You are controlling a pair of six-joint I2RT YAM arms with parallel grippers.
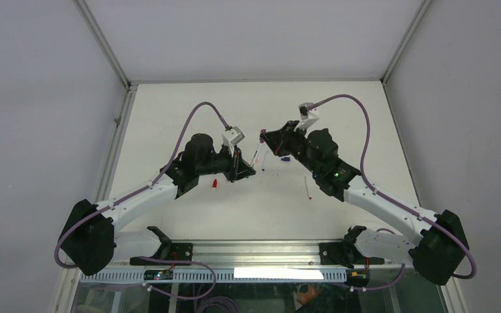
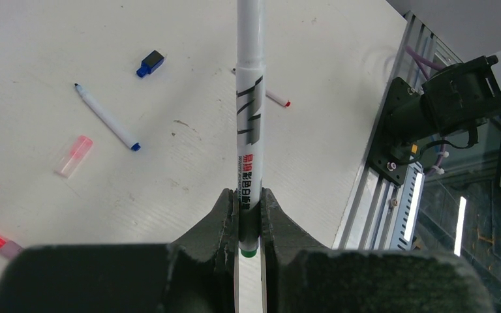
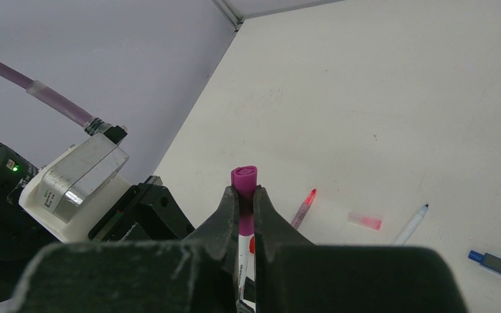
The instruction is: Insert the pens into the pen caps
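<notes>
Bare white tabletop [image 1: 261, 98] at far end passable; mid-table cluttered by blue-tipped white plastic pen [image 2: 106, 117], translucent pink cap [image 2: 73, 156], small blue cap [image 2: 151, 63].

Top camera looks down over the whole table [image 1: 339, 117] from its near edge. Wrist cameras ride low, close — left faces the rail [image 2: 372, 208], right the wall [image 3: 104, 52]; both catch the blue cap [image 2: 151, 62].

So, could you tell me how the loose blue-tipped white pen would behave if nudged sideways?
The blue-tipped white pen lies flat on the smooth table and looks round, so a sideways nudge would probably roll it. Its thin, straight barrel suggests it is stiff and light, so a push near one end might spin it instead.
</notes>
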